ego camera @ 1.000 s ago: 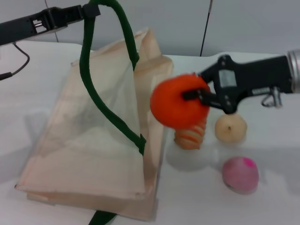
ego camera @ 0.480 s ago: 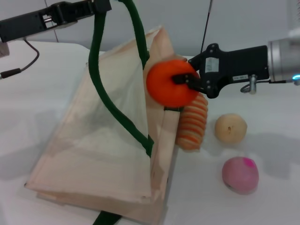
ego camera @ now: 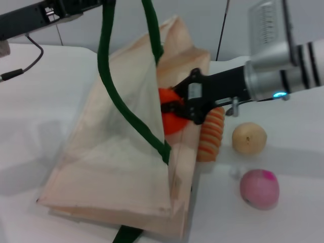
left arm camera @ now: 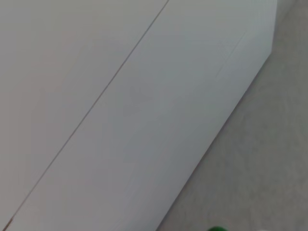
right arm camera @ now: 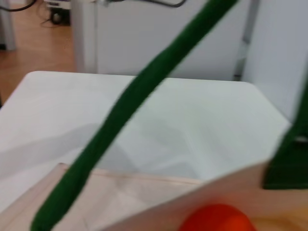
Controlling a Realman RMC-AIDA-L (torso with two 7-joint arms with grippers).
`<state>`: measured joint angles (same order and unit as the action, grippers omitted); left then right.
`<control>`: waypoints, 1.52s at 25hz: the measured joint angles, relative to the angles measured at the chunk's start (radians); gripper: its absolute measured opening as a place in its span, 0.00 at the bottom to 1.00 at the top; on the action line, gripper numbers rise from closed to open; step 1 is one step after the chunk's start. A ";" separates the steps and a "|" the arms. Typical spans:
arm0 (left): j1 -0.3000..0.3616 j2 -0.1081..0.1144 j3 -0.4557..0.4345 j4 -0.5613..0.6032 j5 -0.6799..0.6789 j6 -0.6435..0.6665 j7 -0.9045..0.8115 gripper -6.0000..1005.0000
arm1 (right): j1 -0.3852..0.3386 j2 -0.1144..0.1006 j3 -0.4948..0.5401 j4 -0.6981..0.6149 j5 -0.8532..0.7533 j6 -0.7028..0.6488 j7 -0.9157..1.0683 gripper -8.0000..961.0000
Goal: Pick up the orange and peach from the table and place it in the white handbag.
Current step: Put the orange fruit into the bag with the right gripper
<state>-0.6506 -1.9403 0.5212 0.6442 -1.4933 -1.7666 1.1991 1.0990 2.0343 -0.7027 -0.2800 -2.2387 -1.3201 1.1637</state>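
Nearest me, the peach (ego camera: 259, 189) sits on the white surface (ego camera: 283, 223), magenta spot up, clear of the bag. Just beyond it I see 1 beige ball (ego camera: 249, 137) clear of the white handbag and 1 striped roll (ego camera: 210, 134) touching it. The orange (ego camera: 169, 117) is half hidden in the bag's mouth, clenched by the right hand (ego camera: 171, 108). Farthest, the left hand (ego camera: 104, 4) holds a green handle (ego camera: 109, 76) up, its fingers cut off.

striped roll (ego camera: 210, 134) beside pale ball (ego camera: 249, 137); both on white table (ego camera: 45, 101)
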 joint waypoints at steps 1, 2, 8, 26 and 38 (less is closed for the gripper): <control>0.001 0.000 -0.001 0.000 -0.004 0.001 0.002 0.15 | 0.015 0.001 -0.001 0.025 0.000 0.010 -0.010 0.07; 0.002 -0.001 -0.001 0.000 -0.007 0.002 0.003 0.15 | 0.028 0.001 -0.002 0.044 0.000 0.018 -0.019 0.07; 0.001 -0.001 -0.001 -0.008 -0.007 0.012 0.016 0.15 | 0.107 0.005 -0.010 0.126 -0.002 0.038 -0.053 0.07; -0.026 0.000 0.001 -0.061 -0.023 0.044 0.042 0.15 | 0.202 0.012 0.000 0.234 0.003 0.158 -0.095 0.07; -0.043 0.006 0.000 -0.099 -0.059 0.031 0.065 0.15 | 0.261 0.018 0.043 0.328 0.004 0.285 -0.177 0.07</control>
<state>-0.6934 -1.9345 0.5215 0.5453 -1.5523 -1.7356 1.2636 1.3597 2.0524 -0.6594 0.0481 -2.2349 -1.0356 0.9869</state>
